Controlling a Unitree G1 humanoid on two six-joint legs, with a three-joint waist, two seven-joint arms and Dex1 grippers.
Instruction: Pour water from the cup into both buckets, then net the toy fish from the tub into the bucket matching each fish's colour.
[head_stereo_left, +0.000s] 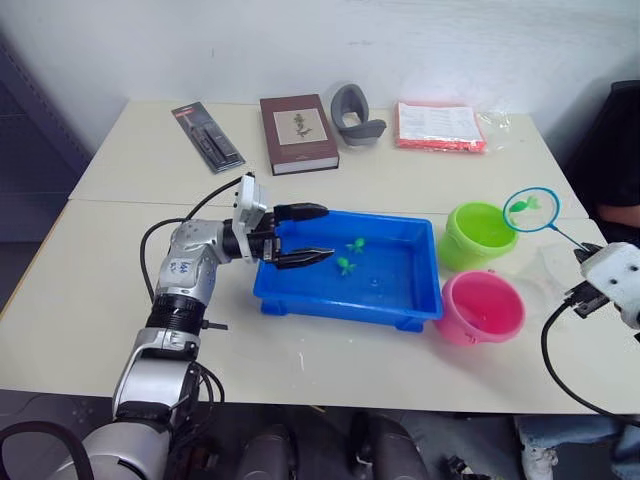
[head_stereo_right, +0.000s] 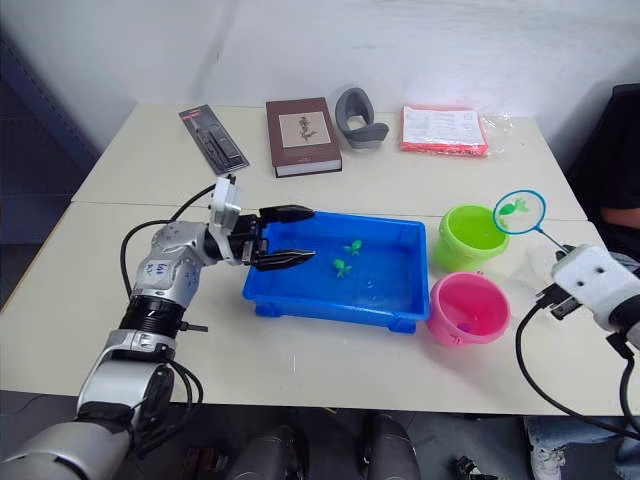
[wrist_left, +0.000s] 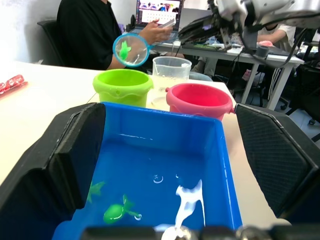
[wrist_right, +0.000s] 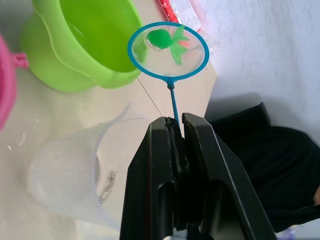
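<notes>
— Fingers on the right gripper are pinched tight on the thin blue handle of the net, see? No gap between them at all.

— And a green fish is sitting in the hoop. Why hold it way up there?

— I'd say it's carrying the catch over. The hoop hangs just past the far rim of the lime green bucket, not quite above the opening yet, so the fish hasn't been tipped in.

— What about the other arm?

— The left gripper has its two black fingers spread wide, holding nothing. It sits over the near-left end of the blue tub, tips pointing inward above the water. My guess is it's bracing or just waiting there; I can't tell if it touches the rim.

— More fish left?

— Two green ones floating mid-tub. The pink bucket stands right beside the tub's right end, touching or nearly so, green one behind it. The clear cup is parked upright to the right of both buckets, near the right gripper.
</notes>
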